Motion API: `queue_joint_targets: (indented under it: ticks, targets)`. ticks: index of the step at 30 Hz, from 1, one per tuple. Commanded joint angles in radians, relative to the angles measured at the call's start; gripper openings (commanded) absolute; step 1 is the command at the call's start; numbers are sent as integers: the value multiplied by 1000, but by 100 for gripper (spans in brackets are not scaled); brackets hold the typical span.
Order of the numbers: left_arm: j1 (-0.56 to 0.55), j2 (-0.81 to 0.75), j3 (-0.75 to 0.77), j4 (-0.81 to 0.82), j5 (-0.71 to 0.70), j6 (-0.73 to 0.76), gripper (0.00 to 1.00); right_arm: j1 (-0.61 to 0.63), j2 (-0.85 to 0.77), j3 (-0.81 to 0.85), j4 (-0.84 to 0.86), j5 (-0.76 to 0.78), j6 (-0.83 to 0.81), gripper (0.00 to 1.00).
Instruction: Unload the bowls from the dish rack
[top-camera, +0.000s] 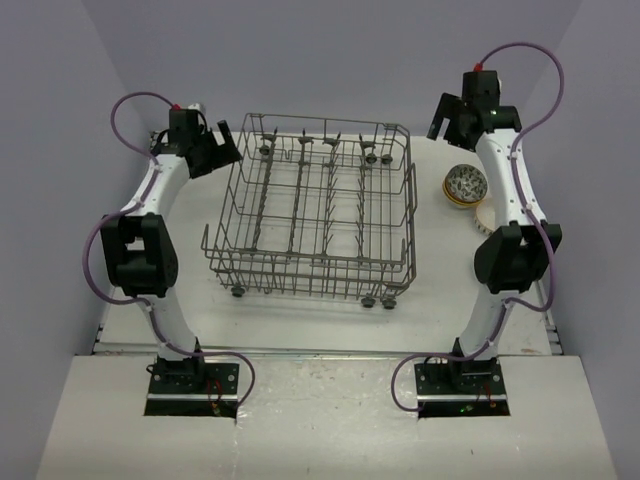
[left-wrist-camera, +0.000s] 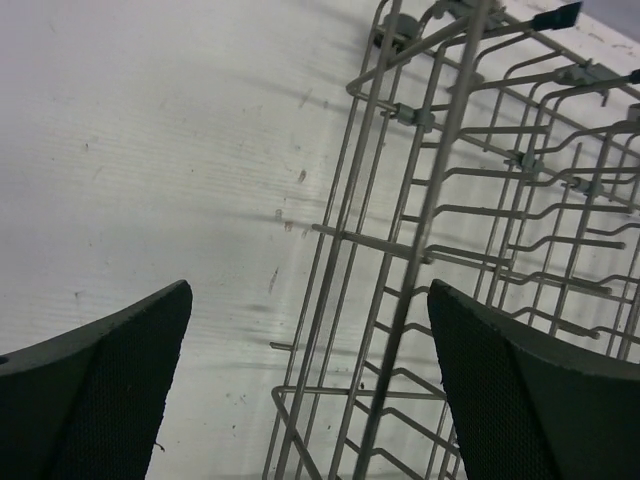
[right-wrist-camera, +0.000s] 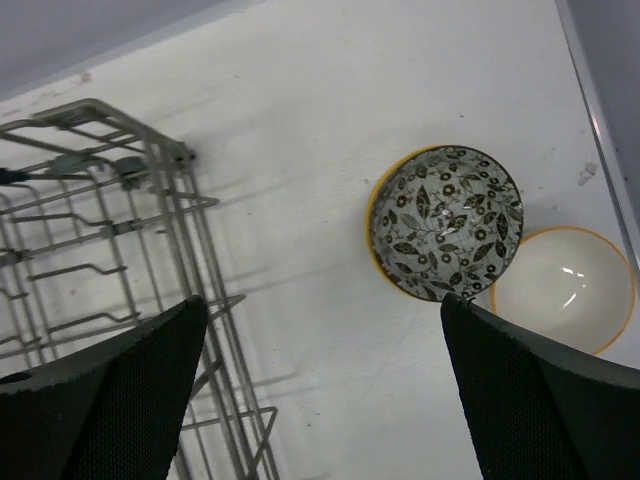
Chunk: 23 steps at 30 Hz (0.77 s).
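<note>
The bowls look like glazed ceramic. They are probably stiff, smooth, somewhat slippery and liable to chip, so a pinch across the rim with 1 finger inside and 1 outside seems the safest hold.

3 bowls are visible, all on the table to the right of the dish rack (top-camera: 320, 268) and well apart from it. A patterned bowl (right-wrist-camera: 447, 222) sits nested in a yellow-rimmed bowl (right-wrist-camera: 374, 203). A pale bowl with an orange rim (right-wrist-camera: 562, 285) lies just beside them, touching or nearly so. No bowl shows among the rack's tines in the top view, so the unloading looks finished or close to it.

The right gripper (right-wrist-camera: 322, 300) hangs above the table between the rack's corner and the nested pair, with its jaws spread wide and nothing between them. The left gripper (left-wrist-camera: 310, 290) is also wide apart and holds nothing. It hovers over the rack's left wall, with 1 of its fingers (left-wrist-camera: 110, 390) above bare table and the other above the wires.
</note>
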Motion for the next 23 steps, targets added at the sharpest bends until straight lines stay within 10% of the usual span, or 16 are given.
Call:
queue_joint_targets:
  ticks: [1, 12, 23]
  targets:
    - [6, -118, 20, 68, 44, 51, 100, 29, -126, -49, -4, -87, 8, 99]
    - [6, -243, -70, 329, 435, -27, 100, 143, -419, -338, 44, -232, 12, 99]
    - [-68, -431, -245, 454, 529, -53, 100, 258, -658, -431, 40, -411, 17, 99]
